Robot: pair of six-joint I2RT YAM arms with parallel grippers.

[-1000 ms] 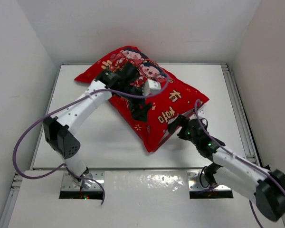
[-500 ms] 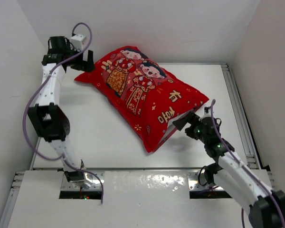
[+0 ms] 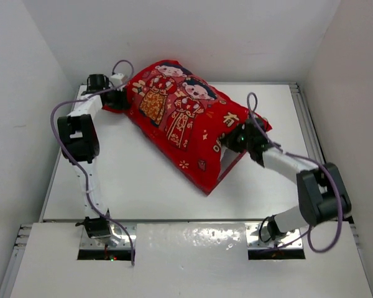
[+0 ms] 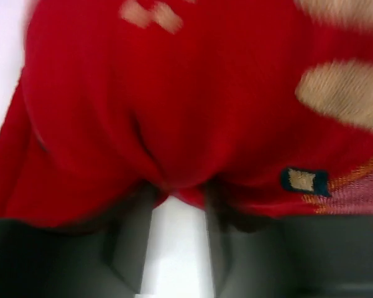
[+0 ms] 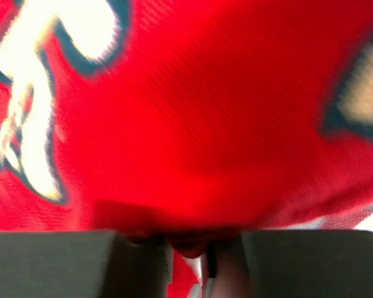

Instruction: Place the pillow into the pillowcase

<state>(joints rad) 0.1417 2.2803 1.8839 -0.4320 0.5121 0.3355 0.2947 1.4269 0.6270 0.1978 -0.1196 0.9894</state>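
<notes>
The red pillowcase with two cartoon figures lies plump and slanted across the white table. The pillow is hidden inside it, apart from a pale strip at the open lower-right end. My left gripper is at the case's far-left corner. In the left wrist view, red cloth puckers at the tips of that gripper, which is shut on it. My right gripper is at the open end. In the right wrist view, that gripper is shut on a fold of red fabric.
White walls stand close on the left, back and right of the table. A metal rail runs along the right edge. Purple cables loop off both arms. The arm bases sit on a glossy shelf at the near edge.
The left arm swung off the top of the case to its far-left corner and shut there. The right gripper moved up to the open end and closed on the fabric. The case shifted slightly.
</notes>
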